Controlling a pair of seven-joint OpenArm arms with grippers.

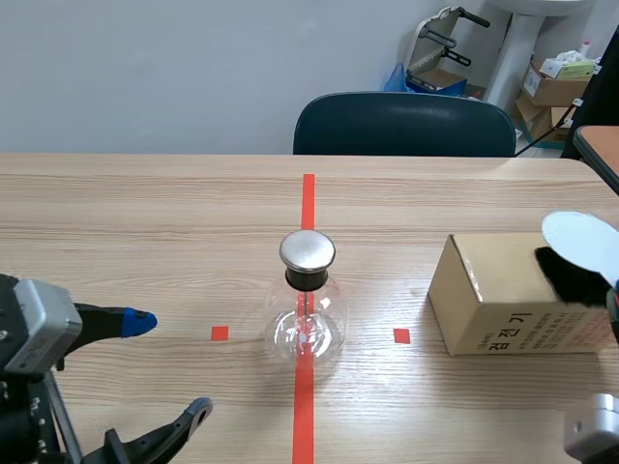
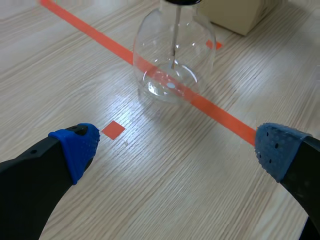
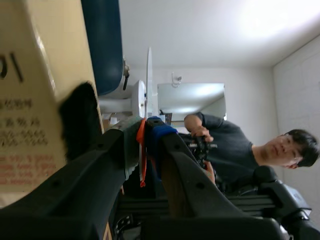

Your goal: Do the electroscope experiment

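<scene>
In the scene view, the electroscope (image 1: 308, 300) is standing upright at the centre of the surface (image 1: 145, 213), on the long tape line. I judge it is sitting there so that either arm is reaching it equally. Its metal cap is facing up, free for a charged thing to approach. At its 3 o'clock, well apart, a cardboard box (image 1: 503, 300) is lying with Korean print on its near side reading "검전기". The smaller lines under that are too fine to read. A black fur patch (image 1: 569, 275) is resting on the box top, and a round pale disc (image 1: 580, 237) is hanging just above it, I judge for rubbing up a charge. A dark chair (image 1: 406, 126) is standing at 12 o'clock. My left tool (image 1: 172, 364) is moving at 8 o'clock, spread wide.

In the left wrist view, my fingers are gaping with nothing between them. The electroscope is standing ahead at 12 o'clock, apart from the pads, its rod hanging inside the glass. I am moving this tool here.

In the right wrist view, my right tool (image 3: 145, 131) is pinching the disc edge-on. The pads are pressing on an orange-red strip (image 3: 142, 155), which I take for an insulating handle that is sparing the plate my touch. The fur patch and box are lying at 9 o'clock, and the print there is too cropped to read. A person (image 3: 225, 150) is sitting beyond.
</scene>
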